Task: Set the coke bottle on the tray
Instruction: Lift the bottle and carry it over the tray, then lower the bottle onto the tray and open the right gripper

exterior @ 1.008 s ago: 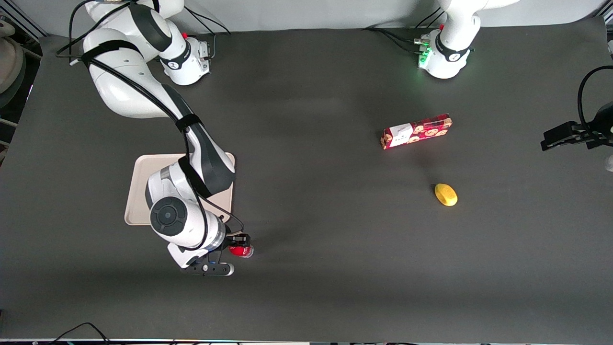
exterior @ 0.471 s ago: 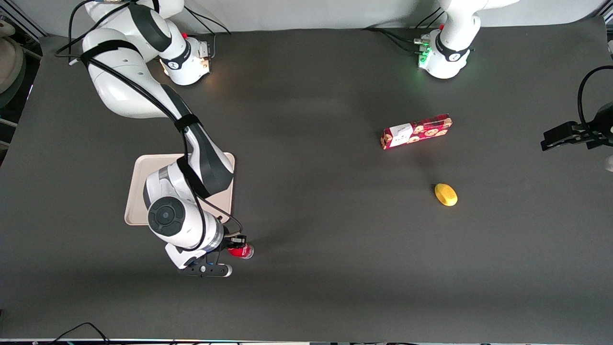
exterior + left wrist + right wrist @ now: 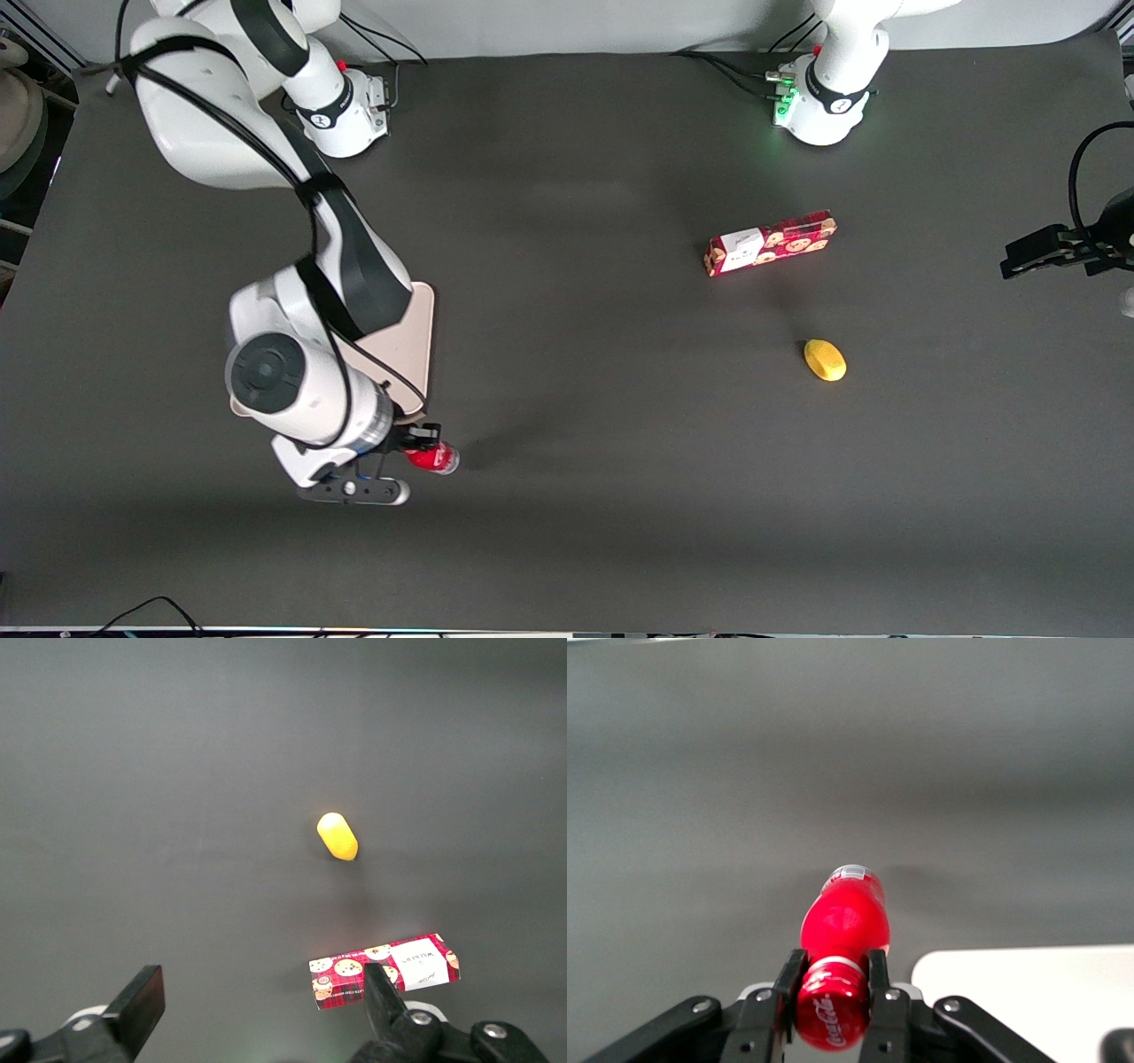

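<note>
My gripper (image 3: 423, 446) is shut on the neck of the small red coke bottle (image 3: 434, 459), just nearer the front camera than the beige tray (image 3: 415, 341). The bottle hangs from the fingers, lifted off the table. In the right wrist view the two fingers (image 3: 792, 973) clamp the bottle (image 3: 843, 921) just under its red cap, and a rounded corner of the tray (image 3: 1028, 992) shows beside it. The arm hides most of the tray in the front view.
A long red cookie box (image 3: 769, 243) and a yellow lemon-like object (image 3: 825, 360) lie toward the parked arm's end of the table; both also show in the left wrist view, the box (image 3: 383, 970) and the yellow object (image 3: 337, 835).
The arm has risen, carrying the bottle with it. The wrist now covers more of the tray.
</note>
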